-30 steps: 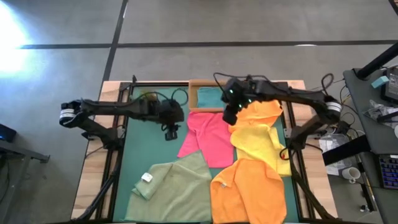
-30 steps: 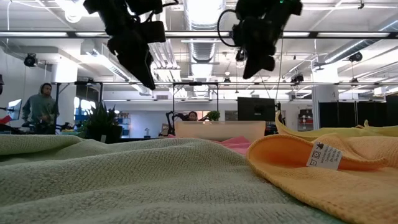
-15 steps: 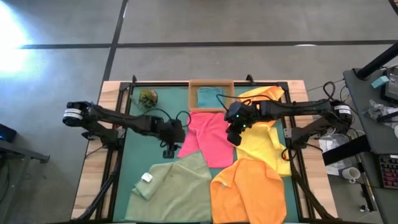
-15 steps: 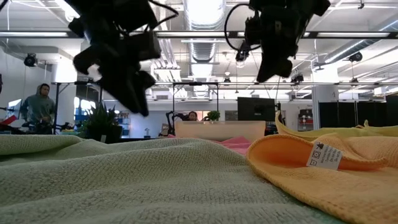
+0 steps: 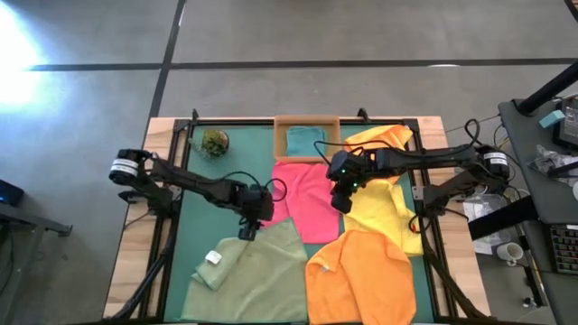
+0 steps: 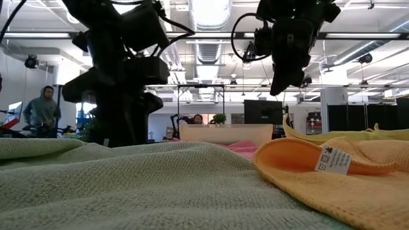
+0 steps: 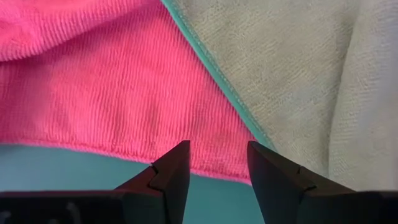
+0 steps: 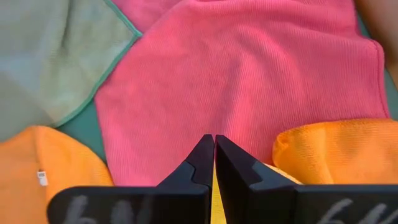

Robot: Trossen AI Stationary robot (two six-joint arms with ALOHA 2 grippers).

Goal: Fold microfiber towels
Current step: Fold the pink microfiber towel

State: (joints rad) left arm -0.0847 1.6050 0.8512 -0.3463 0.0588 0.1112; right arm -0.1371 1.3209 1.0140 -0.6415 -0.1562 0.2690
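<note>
Several microfiber towels lie spread and overlapping on the green mat: a hot pink one in the middle, a sage one at the near left, a yellow one and an orange one on the right. A teal towel lies in the cardboard tray. My left gripper is open, pointing down just over the pink towel's near-left edge, beside the sage towel. My right gripper is shut and hangs above the pink towel's right side.
The tan cardboard tray stands at the mat's far edge. A small green ball-like thing lies at the far left. A second orange towel is bunched at the far right. A person stands in the room behind.
My left gripper has gone down and toward the table's near edge, tipping more downward, and now stands over the pink towel's near-left edge. My right gripper has gone from beside the tray toward the near edge and down over the pink towel. The towels have kept still.
</note>
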